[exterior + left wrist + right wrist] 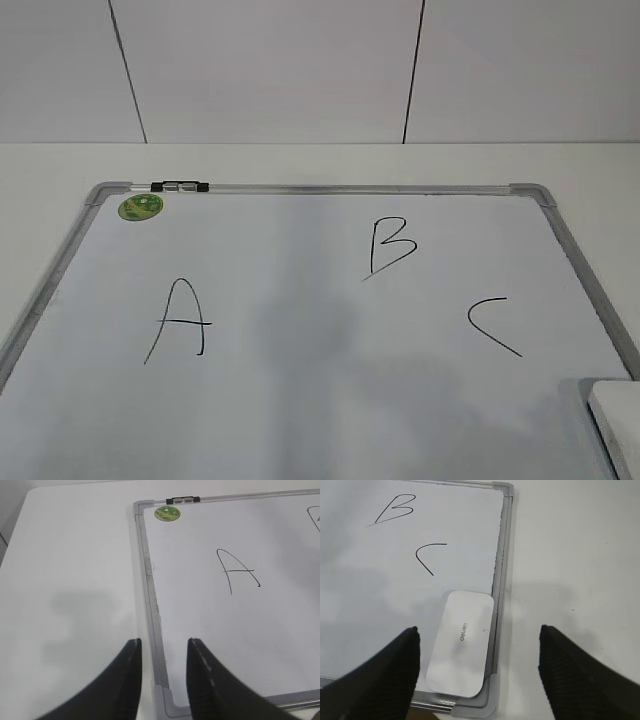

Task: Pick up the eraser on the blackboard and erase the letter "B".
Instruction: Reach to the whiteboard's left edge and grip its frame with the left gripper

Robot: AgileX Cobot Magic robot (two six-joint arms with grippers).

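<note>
1. At the near right corner of the blackboard (395, 580), the eraser (461, 642) lies flat, print side up, against the frame.
2. Right gripper (477, 675) hangs above it, fingers (395, 665) spread wide, nothing held.
3. Left gripper (162, 680) sits over the board's near left corner, fingers (202, 680) slightly parted, empty.
4. Letter "B" (390, 247) intact, top centre, between "A" (180, 320) and "C" (492, 325).
5. Step judged: pre-grasp. Next: descend, straddle eraser, close.

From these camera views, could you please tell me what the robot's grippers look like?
Only fingers show, in the wrist views. The left gripper has two smooth black fingers tapering to narrow tips. The right gripper has broader matte black fingers. No cables, markings or arm links are visible.
</note>
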